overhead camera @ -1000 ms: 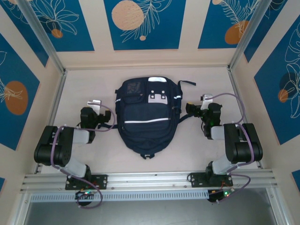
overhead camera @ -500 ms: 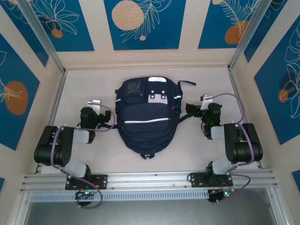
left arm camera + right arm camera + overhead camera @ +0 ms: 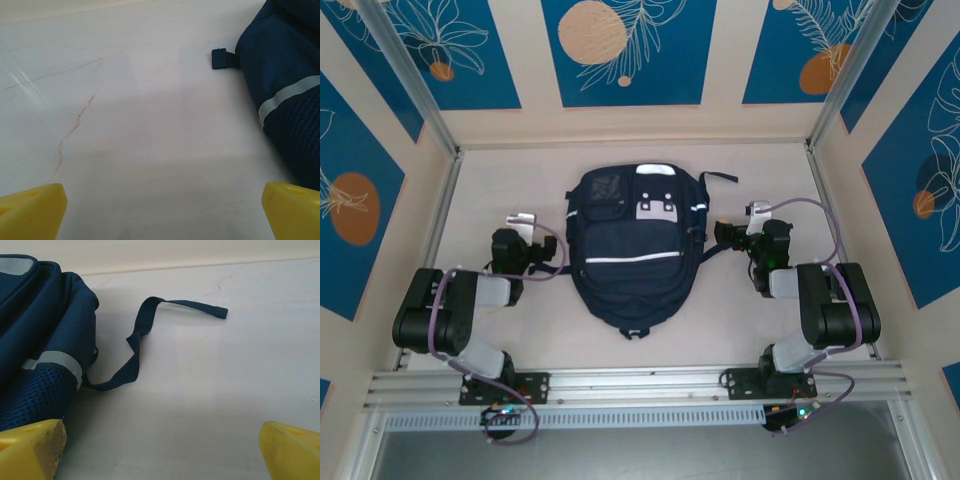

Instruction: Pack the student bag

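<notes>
The student bag [image 3: 630,250] lies flat in the middle of the table, a dark navy backpack with white stripes and a light grey patch near its top. My left gripper [image 3: 517,230] rests just left of it, open, yellow fingertips [image 3: 30,210] wide apart over bare table, with the bag's side [image 3: 285,65] at the right edge of the left wrist view. My right gripper [image 3: 738,230] sits just right of the bag, also open [image 3: 162,450], nothing between its fingers. The bag's side [image 3: 40,325] and a loose navy strap [image 3: 142,335] lie ahead and to its left.
A short strap tab [image 3: 219,58] sticks out from the bag on the left side. Another strap [image 3: 720,178] pokes out at the bag's top right. Walls and metal posts [image 3: 430,120] enclose the table; a rail [image 3: 640,385] runs along the near edge.
My right gripper has edged slightly left toward the bag. The left arm and the bag have not moved.
</notes>
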